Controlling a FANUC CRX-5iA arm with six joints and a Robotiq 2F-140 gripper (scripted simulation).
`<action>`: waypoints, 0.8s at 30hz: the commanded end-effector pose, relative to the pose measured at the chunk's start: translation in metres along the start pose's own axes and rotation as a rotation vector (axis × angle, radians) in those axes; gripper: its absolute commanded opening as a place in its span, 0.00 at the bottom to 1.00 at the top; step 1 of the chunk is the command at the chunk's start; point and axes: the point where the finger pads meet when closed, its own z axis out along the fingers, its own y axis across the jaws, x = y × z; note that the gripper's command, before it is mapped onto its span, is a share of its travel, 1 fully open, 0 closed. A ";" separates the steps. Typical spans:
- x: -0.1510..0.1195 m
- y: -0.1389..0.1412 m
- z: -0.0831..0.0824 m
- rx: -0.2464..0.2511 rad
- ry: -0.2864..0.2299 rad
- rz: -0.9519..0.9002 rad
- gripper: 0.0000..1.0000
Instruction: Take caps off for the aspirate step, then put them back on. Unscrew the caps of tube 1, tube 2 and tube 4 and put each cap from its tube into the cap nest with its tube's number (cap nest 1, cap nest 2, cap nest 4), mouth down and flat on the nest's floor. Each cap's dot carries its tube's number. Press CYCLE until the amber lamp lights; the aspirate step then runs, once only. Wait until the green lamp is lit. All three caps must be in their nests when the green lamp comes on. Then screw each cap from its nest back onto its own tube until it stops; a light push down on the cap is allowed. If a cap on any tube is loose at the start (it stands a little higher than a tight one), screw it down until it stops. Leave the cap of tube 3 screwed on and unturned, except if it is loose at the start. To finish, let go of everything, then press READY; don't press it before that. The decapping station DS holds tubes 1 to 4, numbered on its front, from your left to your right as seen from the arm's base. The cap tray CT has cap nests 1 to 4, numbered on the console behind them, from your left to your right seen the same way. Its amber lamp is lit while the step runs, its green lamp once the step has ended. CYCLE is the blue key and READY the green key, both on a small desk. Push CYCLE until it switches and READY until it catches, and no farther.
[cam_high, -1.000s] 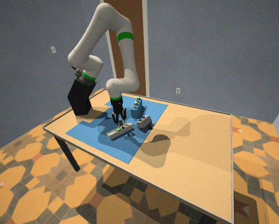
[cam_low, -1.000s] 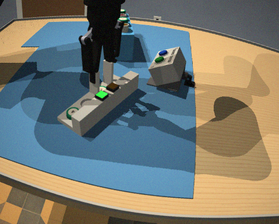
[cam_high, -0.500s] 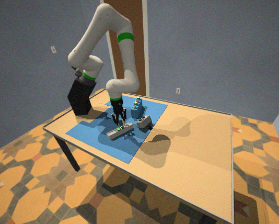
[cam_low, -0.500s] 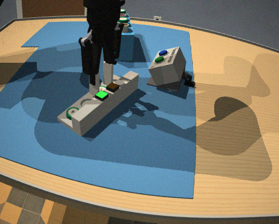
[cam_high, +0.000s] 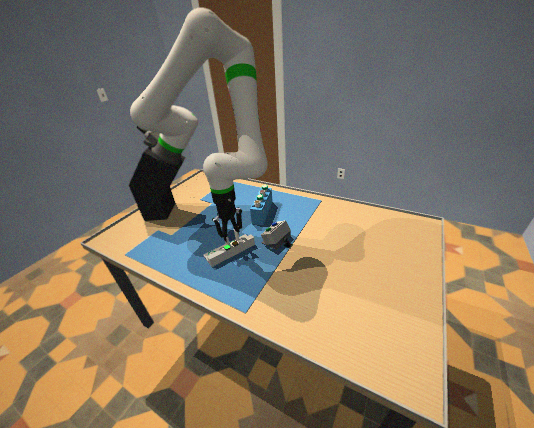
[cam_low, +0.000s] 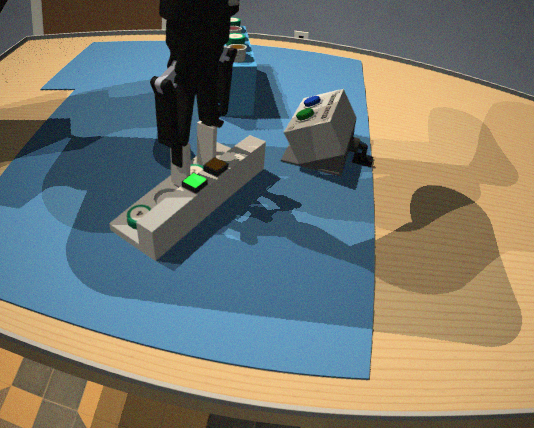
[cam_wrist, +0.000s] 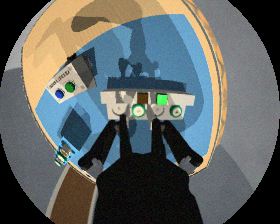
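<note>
Over the cap tray (cam_low: 200, 210), the claw (cam_low: 194, 159) straddles a green cap (cam_wrist: 138, 111), fingers part open, gripping nothing.

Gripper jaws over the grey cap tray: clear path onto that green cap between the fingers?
Probably yes. The gripper, jaws part open and holding nothing, straddles the green cap in the grey cap tray; nothing visible sits between the fingers and the cap, which is in plain view between them.

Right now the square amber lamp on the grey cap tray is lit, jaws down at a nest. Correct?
No: the square green lamp is lit; the amber lamp beside it is dark (exterior view). Jaws are down at a nest.
</note>
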 end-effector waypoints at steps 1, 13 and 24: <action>0.000 0.000 0.000 0.000 0.000 0.000 0.00; 0.000 0.000 0.000 0.000 0.000 0.000 0.00; 0.000 0.000 -0.035 0.000 0.000 0.000 0.00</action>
